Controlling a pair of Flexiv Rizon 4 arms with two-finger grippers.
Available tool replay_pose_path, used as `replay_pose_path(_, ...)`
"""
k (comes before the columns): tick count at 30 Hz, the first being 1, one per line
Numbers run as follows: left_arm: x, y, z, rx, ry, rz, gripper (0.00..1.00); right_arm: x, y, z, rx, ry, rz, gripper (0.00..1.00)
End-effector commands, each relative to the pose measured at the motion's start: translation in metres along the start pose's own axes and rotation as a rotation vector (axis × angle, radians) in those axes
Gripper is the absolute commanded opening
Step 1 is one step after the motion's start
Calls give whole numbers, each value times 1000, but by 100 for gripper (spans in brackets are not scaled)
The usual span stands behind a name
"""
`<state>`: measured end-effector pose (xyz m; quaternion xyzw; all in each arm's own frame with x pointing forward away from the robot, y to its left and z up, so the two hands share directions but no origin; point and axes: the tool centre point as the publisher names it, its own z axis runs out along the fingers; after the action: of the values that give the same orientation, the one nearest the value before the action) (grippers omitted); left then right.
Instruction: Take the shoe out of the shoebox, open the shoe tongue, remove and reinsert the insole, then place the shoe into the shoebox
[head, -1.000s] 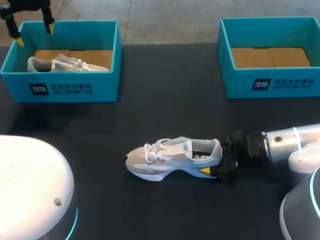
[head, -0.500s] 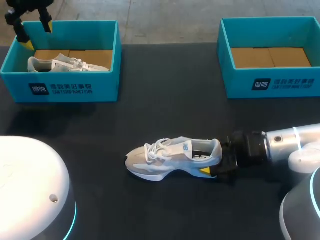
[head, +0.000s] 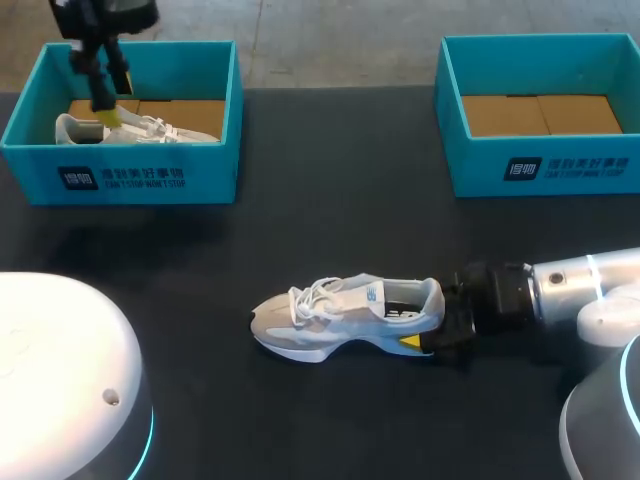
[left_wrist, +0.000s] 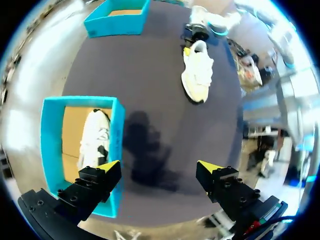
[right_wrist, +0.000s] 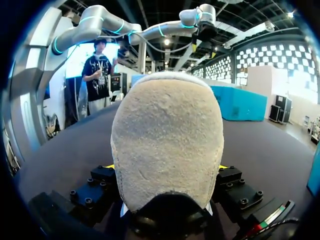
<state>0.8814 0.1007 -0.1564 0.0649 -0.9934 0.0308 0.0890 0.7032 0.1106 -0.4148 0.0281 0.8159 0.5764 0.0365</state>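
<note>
The pale grey-and-white lace-up sneaker (head: 345, 315) is standing on its sole on the black tabletop (head: 330, 200), near the front middle and well apart from both boxes, with its toe pointing toward my left and its laces done up loosely. The right gripper (head: 432, 322) is clamping the sneaker's heel. In the right wrist view the rounded suede heel (right_wrist: 167, 135) is filling the space between the two fingers of that gripper (right_wrist: 167, 172), which are pressing on it from either side with only slivers of their yellow tips showing. The left gripper (head: 108, 95) is hanging above the teal cardboard shoebox at the left (head: 120, 175), over its near side. In the left wrist view its fingers are standing wide apart with nothing between them (left_wrist: 157, 170). One finger is lying over the box's near wall (left_wrist: 117, 150), the other over bare tabletop. Inside that box a second white sneaker (head: 130, 127) is resting on the brown cardboard floor, also showing from above in the left wrist view (left_wrist: 95, 137). A matching teal shoebox (head: 540, 165) is sitting at the far right of the table, holding only its brown cardboard floor. From the left wrist, the held sneaker (left_wrist: 197, 72) is showing far ahead, its heel toward the right arm (left_wrist: 215, 22).
</note>
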Motion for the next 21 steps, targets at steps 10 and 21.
replay_pose_path(10, 50, -48, 40, 102, 29, -512, 100, 2, 1, 1, 4, -2, 0, 0)
replay_pose_path(21, 61, -66, 46, 83, -9, -552, 100, 2, 1, 1, 4, -2, 0, 0)
